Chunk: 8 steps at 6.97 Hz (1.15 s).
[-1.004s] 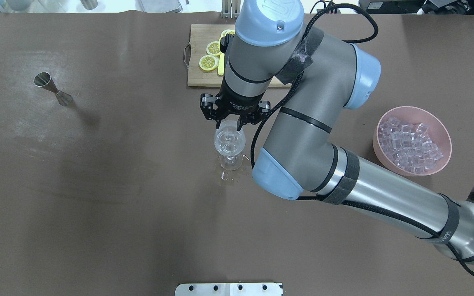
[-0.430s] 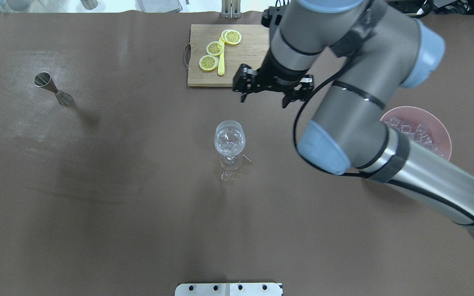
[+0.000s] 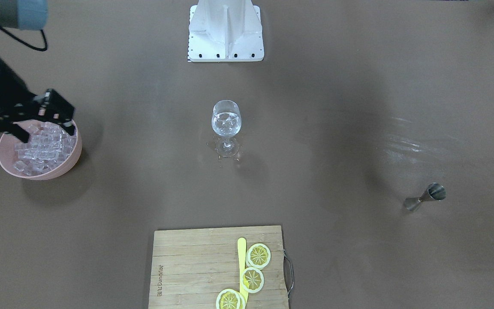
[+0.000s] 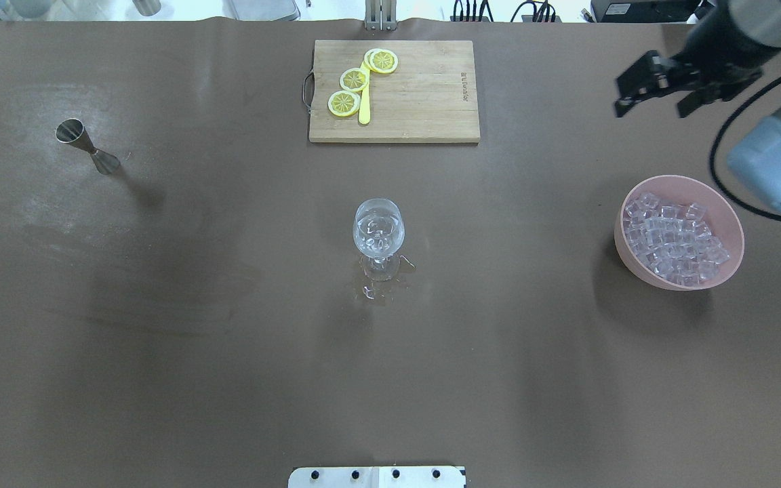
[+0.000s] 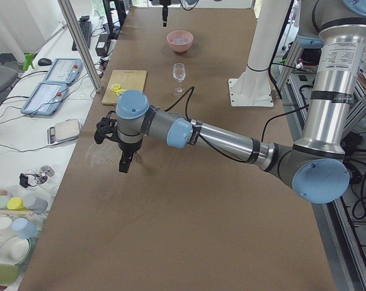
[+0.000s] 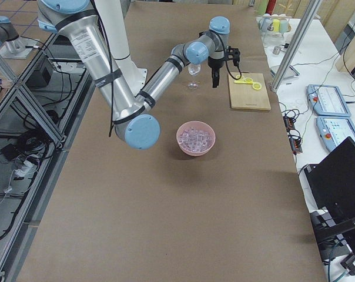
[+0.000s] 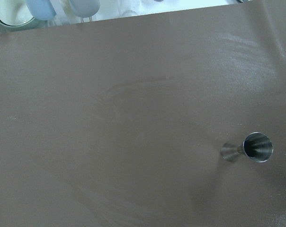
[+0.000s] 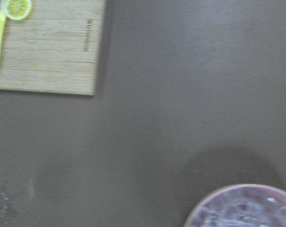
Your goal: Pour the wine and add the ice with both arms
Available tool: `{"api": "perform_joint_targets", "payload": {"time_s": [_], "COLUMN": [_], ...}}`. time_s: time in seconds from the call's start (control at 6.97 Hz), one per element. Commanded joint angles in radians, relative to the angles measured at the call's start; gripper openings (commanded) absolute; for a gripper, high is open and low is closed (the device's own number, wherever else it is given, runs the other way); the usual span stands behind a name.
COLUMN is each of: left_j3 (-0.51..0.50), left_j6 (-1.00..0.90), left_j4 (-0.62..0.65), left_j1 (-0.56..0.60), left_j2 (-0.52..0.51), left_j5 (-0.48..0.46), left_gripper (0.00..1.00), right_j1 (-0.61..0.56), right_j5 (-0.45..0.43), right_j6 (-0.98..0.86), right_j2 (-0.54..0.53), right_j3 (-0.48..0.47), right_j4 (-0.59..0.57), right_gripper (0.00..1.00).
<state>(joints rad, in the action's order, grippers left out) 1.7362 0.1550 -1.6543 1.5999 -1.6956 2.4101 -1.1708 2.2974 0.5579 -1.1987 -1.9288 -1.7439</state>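
A stemmed wine glass (image 4: 378, 230) stands mid-table with a few clear ice cubes in its bowl. Any wine in it is too transparent to make out. The ice (image 4: 675, 242) is a glittering heap in a pink bowl (image 4: 729, 215) at the right. My right gripper (image 4: 655, 105) hangs open and empty behind the bowl; the front-facing view shows it (image 3: 44, 128) over the bowl's (image 3: 69, 161) back rim. My left gripper (image 5: 121, 148) shows only in the exterior left view, near the table's left end, and whether it is open or shut I cannot tell.
A steel jigger (image 4: 87, 145) stands at the far left, also in the left wrist view (image 7: 251, 147). A wooden board (image 4: 417, 95) with lemon slices (image 4: 353, 80) sits at the back centre. Wet glints (image 4: 375, 290) mark the cloth by the glass foot.
My right gripper has left the wine glass rim and swung right and back, past the board to behind the pink bowl, opening wider. The glass has not moved.
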Motion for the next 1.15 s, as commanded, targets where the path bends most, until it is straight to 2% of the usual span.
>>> {"api": "perform_joint_targets", "payload": {"time_s": [0.0, 0.29, 0.57, 0.72, 1.0], "left_j3": [0.043, 0.069, 0.030, 0.029, 0.019], "left_j6": [-0.003, -0.023, -0.025, -0.014, -0.020], "left_j4": [-0.009, -0.015, -0.143, -0.145, -0.144], "left_j1": [0.011, 0.009, 0.008, 0.006, 0.003], "left_j2": [0.040, 0.100, 0.183, 0.188, 0.173], "left_j5": [0.003, -0.008, -0.003, -0.009, -0.053], "left_gripper": [0.97, 0.98, 0.98, 0.98, 0.98], "right_j1": [-0.200, -0.341, -0.374, -0.380, -0.383], "right_j5": [0.005, 0.013, 0.001, -0.003, -0.018], "right_j6": [-0.342, -0.632, -0.694, -0.725, -0.711], "right_j2": [-0.160, -0.234, -0.318, -0.349, -0.348], "right_j3": [0.060, 0.155, 0.184, 0.211, 0.209], "right_j4": [0.001, 0.012, 0.027, 0.105, 0.119], "right_gripper": [1.00, 1.00, 1.00, 1.00, 1.00]}}
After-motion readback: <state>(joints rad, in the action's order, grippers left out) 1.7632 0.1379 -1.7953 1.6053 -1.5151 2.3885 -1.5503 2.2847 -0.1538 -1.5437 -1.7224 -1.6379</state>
